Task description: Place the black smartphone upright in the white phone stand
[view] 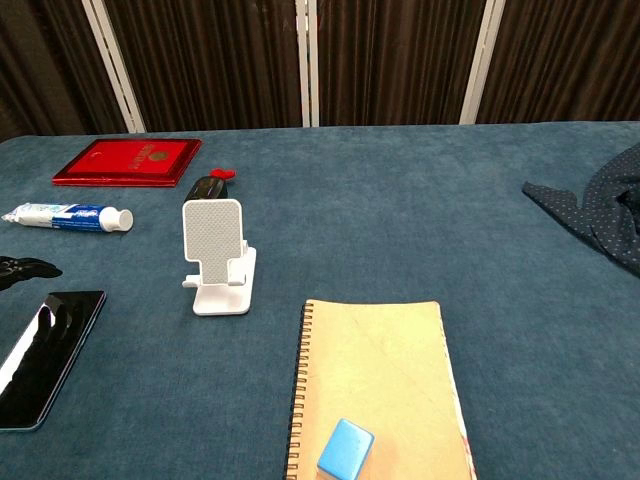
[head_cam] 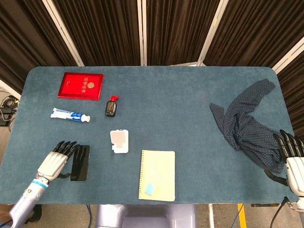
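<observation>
The black smartphone (head_cam: 82, 164) (view: 45, 355) lies flat, screen up, near the table's front left. My left hand (head_cam: 59, 161) hovers at its left edge with fingers spread and holding nothing. Its dark fingertips (view: 22, 268) show at the left border of the chest view, just beyond the phone's far end. I cannot tell whether they touch the phone. The white phone stand (head_cam: 119, 141) (view: 218, 260) stands upright and unoccupied to the right of the phone. My right hand (head_cam: 293, 159) hovers at the table's right front edge, fingers apart, holding nothing.
A red booklet (head_cam: 81, 85), a toothpaste tube (head_cam: 69, 115) and a small black object with a red cap (head_cam: 111, 107) lie behind the phone. A yellow spiral notebook (head_cam: 157, 174) carries a blue eraser (head_cam: 149, 188). A dark dotted cloth (head_cam: 247, 123) lies crumpled at the right.
</observation>
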Action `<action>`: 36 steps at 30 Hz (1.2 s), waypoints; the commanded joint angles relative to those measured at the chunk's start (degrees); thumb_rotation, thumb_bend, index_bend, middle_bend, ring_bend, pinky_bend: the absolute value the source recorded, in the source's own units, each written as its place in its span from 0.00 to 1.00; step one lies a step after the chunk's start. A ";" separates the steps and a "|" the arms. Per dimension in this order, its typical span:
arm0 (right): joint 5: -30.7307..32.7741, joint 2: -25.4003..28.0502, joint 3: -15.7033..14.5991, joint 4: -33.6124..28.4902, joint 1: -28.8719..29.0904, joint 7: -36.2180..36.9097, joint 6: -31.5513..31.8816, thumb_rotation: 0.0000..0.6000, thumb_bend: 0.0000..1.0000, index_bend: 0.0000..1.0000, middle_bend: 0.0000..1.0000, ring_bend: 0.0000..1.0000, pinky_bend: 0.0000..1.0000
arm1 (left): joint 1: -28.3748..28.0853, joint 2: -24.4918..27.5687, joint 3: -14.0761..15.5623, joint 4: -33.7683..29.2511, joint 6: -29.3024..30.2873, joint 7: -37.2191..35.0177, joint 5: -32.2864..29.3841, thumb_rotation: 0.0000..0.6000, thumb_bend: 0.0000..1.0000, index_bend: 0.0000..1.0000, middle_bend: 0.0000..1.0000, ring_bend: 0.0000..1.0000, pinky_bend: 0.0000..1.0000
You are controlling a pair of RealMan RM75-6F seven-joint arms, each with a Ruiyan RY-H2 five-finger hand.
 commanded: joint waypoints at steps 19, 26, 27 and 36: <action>0.61 0.30 0.18 0.47 0.04 1.45 -0.45 1.00 0.00 0.00 0.00 0.00 0.00 | -5.18 -4.30 -3.45 -0.80 -4.64 2.39 -5.12 1.00 0.00 0.00 0.00 0.00 0.00; 1.10 0.28 0.30 0.59 0.16 1.54 -0.88 1.00 0.00 0.00 0.00 0.00 0.00 | -6.90 -4.66 -4.39 -2.90 -5.64 3.52 -6.26 1.00 0.00 0.00 0.00 0.00 0.00; 1.15 0.27 0.31 0.62 0.19 1.53 -0.96 1.00 0.00 0.00 0.00 0.00 0.00 | -7.14 -4.74 -4.55 -3.16 -5.83 3.63 -6.43 1.00 0.00 0.00 0.00 0.00 0.00; 1.25 0.23 0.32 0.68 0.30 1.49 -1.22 1.00 0.00 0.00 0.00 0.00 0.00 | -8.96 -5.66 -5.55 -5.90 -7.73 4.50 -8.94 1.00 0.00 0.00 0.00 0.00 0.00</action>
